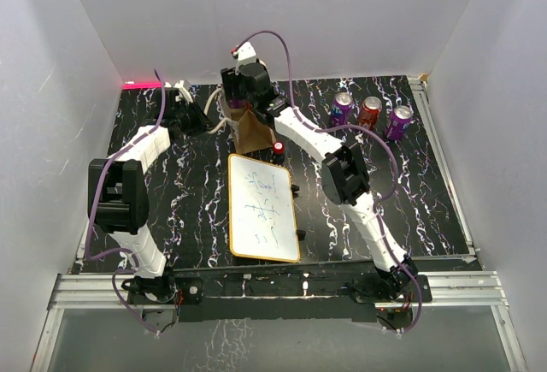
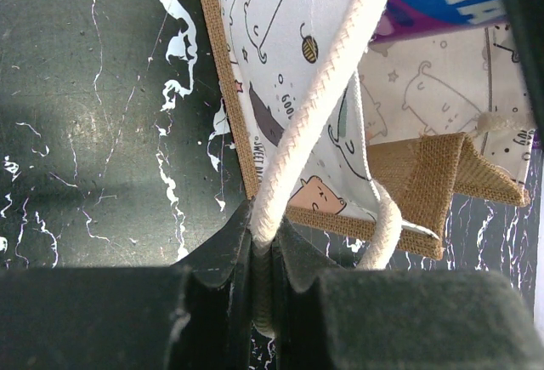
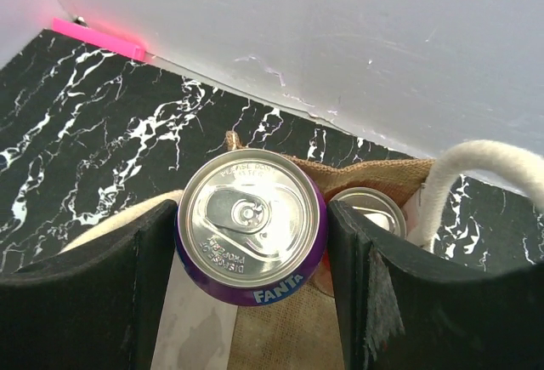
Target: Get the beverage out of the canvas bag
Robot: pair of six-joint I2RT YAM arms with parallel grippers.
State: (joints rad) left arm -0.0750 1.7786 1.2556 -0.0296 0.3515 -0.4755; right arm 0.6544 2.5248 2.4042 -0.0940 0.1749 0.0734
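The canvas bag's cream handle is pinched in the closed left claw at the counter's back. A purple can at the bag's mouth is clasped by the right claw, pointed downward; three cans are stood farther right.

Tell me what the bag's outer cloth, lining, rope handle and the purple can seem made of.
The canvas bag: coarse tan woven cloth, jute-like, matte; open weave shows. Its lining: smooth white printed fabric, probably cotton, with cartoon animals. Its handle: cream braided rope, likely cotton. The purple can: shiny metal, probably aluminium, with pull-tab lid.
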